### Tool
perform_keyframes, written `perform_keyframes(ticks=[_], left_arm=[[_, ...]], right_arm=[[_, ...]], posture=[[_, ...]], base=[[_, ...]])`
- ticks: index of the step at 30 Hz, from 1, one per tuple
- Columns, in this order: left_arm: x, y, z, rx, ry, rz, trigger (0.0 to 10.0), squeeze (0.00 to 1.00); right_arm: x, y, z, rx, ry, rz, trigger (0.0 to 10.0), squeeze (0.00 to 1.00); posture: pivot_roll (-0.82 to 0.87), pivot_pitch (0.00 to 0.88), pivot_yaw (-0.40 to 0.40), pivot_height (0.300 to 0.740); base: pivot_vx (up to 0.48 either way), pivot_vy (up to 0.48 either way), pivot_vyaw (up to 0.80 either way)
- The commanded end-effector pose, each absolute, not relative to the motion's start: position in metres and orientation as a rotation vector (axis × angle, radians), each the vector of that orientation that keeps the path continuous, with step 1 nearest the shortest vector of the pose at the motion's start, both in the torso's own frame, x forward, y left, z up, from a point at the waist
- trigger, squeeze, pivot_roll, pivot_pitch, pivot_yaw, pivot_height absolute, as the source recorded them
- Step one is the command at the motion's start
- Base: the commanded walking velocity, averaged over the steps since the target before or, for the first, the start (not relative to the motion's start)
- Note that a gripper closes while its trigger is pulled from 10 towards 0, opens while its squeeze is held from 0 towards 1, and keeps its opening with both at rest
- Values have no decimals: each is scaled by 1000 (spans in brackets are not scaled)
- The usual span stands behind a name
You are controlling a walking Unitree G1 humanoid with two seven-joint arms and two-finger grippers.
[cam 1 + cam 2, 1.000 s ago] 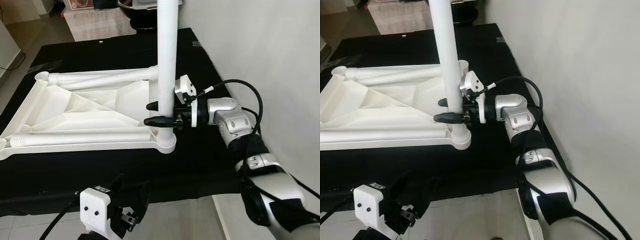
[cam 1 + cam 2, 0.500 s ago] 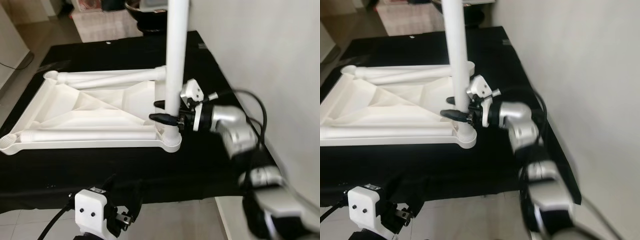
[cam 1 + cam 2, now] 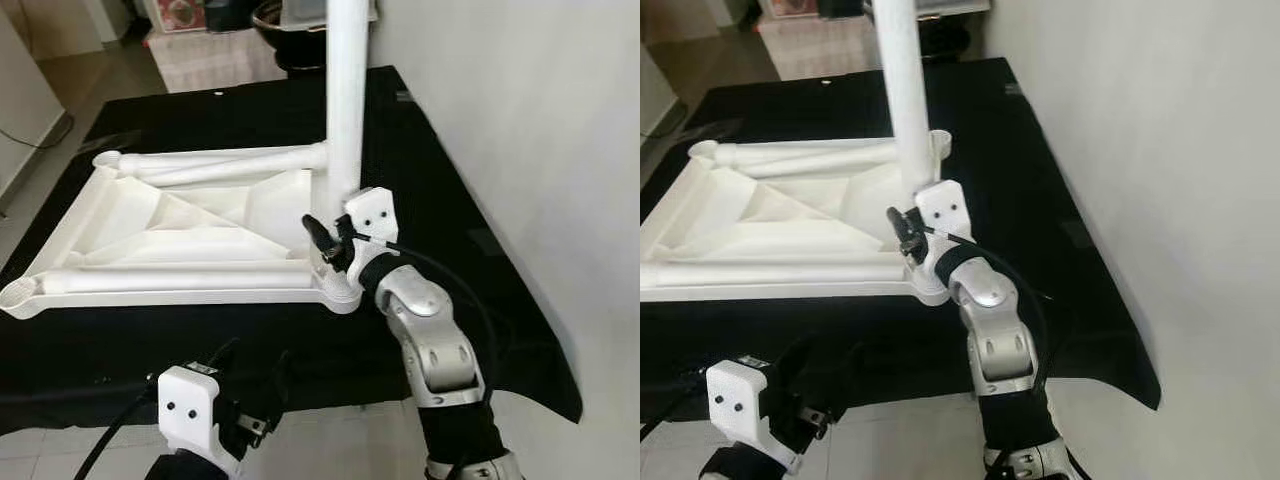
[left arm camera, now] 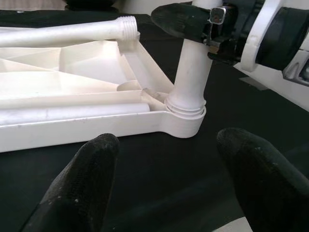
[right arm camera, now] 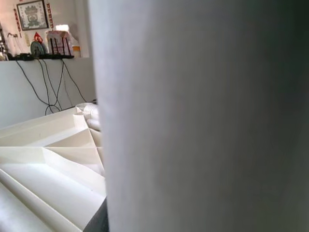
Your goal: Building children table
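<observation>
Lying upside down on a black-draped desk, white plastic children's tabletop with its near corner close to the desk edge, dark cloth open on the wall side. Standing in that corner socket, white tubular leg, top cut off. Clamping the leg low down, right gripper. Hovering near the desk edge, left gripper, fingers spread apart, holding nothing.

White tabletop lies on black-covered surface.
</observation>
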State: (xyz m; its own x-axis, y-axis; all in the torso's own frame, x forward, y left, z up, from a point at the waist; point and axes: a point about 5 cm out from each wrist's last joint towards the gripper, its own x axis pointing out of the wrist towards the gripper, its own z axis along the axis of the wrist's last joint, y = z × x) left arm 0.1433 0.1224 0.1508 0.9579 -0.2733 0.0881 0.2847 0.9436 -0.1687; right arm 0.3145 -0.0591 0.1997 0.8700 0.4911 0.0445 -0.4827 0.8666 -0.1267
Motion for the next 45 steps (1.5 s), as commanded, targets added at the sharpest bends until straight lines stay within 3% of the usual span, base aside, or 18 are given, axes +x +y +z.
perform_keyframes(ticks=[1,4,5,10,14,15,16,21,22,26,27,29,30,37,45], left_arm=[[142,125,147,-187,-47,-271,10000,0],[141,125,148,-191,-49,-275,10000,0],[141,124,148,-193,-50,-277,10000,0],[140,123,148,-197,-50,-281,10000,0],[139,121,149,-202,-50,-284,10000,0],[138,121,150,-202,-49,-284,10000,0],[138,121,150,-203,-49,-284,10000,0],[137,120,151,-203,-49,-285,10000,0],[136,120,151,-202,-49,-283,10000,0],[134,120,152,-200,-48,-280,10000,0],[134,119,153,-200,-47,-279,10000,0],[134,119,153,-199,-47,-279,10000,0],[133,119,153,-200,-47,-279,10000,0],[134,119,154,-202,-47,-280,10000,0],[136,118,153,-211,-53,-281,10000,0]], right_arm=[[311,-46,180,-91,76,522,10000,0],[313,-45,198,-70,38,596,10000,0],[317,-45,207,-54,5,651,10000,1000],[321,-43,224,-48,-70,799,10000,1000],[319,-47,249,-129,-187,1224,10000,1000],[318,-50,250,-153,-190,1309,10000,933],[317,-54,248,-205,-188,1400,10000,753],[315,-58,246,-270,-178,1491,10000,753],[324,-60,250,-258,-165,1495,10000,0],[351,-63,262,-204,-143,1482,10000,0],[352,-63,263,-187,-138,1518,1020,0],[352,-64,263,-176,-136,1547,1020,0],[353,-65,263,-170,-132,1581,0,0],[355,-69,261,-159,-121,1622,0,0],[346,-93,227,-31,-109,1333,0,0]], posture=[[86,143,41,740],[83,150,37,740],[83,153,36,740],[89,158,33,740],[99,169,27,740],[99,169,27,740],[103,172,27,740],[106,176,27,740],[116,183,25,740],[123,189,24,740],[126,192,24,740],[126,192,24,740],[126,192,24,740],[124,195,22,740],[92,190,22,740]], base=[[0,0,0],[0,0,0],[0,0,0],[0,0,0],[0,0,0],[0,0,0],[0,0,0],[0,0,0],[0,0,0],[0,0,0],[0,0,0],[0,0,0],[0,0,0],[0,0,0],[0,0,0]])
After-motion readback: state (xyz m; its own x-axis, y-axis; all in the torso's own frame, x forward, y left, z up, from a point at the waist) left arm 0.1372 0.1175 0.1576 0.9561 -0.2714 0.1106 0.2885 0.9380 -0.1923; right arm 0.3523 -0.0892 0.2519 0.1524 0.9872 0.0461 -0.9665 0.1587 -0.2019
